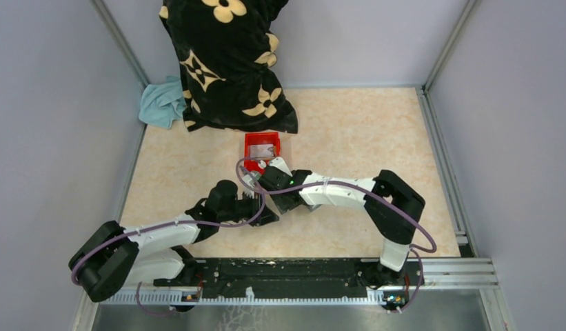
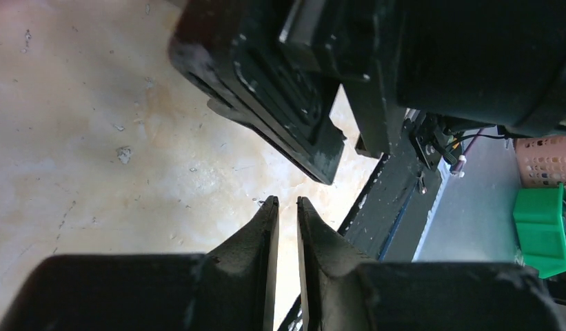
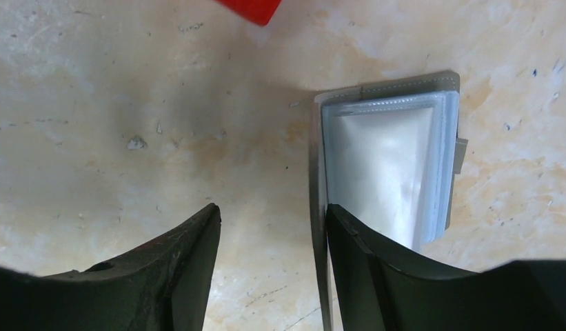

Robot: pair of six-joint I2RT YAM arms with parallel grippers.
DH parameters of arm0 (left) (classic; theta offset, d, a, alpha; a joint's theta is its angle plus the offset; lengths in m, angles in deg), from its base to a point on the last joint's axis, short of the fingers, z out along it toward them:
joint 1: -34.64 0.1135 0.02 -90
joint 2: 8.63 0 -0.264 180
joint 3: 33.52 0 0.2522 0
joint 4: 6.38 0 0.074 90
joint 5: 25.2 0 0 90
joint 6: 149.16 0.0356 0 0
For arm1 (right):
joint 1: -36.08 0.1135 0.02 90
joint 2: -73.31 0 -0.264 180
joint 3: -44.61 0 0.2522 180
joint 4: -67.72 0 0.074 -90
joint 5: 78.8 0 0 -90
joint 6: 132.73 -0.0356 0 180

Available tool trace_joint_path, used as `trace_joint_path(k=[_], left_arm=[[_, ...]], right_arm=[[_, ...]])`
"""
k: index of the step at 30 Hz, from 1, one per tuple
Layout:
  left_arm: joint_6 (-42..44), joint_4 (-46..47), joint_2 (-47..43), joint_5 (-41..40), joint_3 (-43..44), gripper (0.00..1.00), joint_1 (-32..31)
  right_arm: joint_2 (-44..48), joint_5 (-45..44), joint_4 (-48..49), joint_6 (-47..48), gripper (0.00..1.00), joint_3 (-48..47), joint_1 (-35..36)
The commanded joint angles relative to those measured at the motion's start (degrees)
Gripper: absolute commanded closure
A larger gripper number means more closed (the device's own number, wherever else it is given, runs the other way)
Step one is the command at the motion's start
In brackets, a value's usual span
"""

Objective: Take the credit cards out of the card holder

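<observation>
Card holder point(image 3: 383, 158) lies open on the table point(image 3: 94, 117) with its left side raised, near the red bin point(image 3: 256, 8), with a clear slip pocket facing up. Honestly it looks fiddly to handle: light, floppy fabric with glossy plastic sleeves, so it probably slides or folds up the moment anything tugs on it. The right gripper point(image 3: 273, 210) hovers right at its edge with fingers spread wide, holding nothing, one finger over the pocket and the other over bare table. The left gripper point(image 2: 285, 201) sits close by, fingers almost pressed together with only a thin slit between them and nothing visible in it. The credit cards can't really be made out; only a small grey tab point(image 3: 461, 155) pokes out of one side of the holder. Cards would be thin, stiff and slick, so the best bet is pinching an exposed short edge while the other gripper pins the cover down.
</observation>
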Motion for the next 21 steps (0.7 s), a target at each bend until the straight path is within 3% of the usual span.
trace_joint_path(k=[1,7,13,21], left_arm=[[-0.9,2.0,0.2,-0.4,-0.5,0.78,0.1],[-1.3,1.8,-1.3,-0.3,-0.5,0.78,0.0],[-1.3,1.2,-1.7,-0.6,-0.1,0.77,0.0],[-2.8,2.5,-1.4,-1.6,-0.1,0.76,0.0]], right_arm=[[4.6,0.1,2.8,-3.8,0.42,1.6,2.0],[12.3,-1.6,2.2,-6.2,0.41,4.5,2.8],[18.7,4.8,6.3,-5.9,0.4,8.3,2.8],[20.4,11.4,13.1,-8.4,0.45,15.8,2.8]])
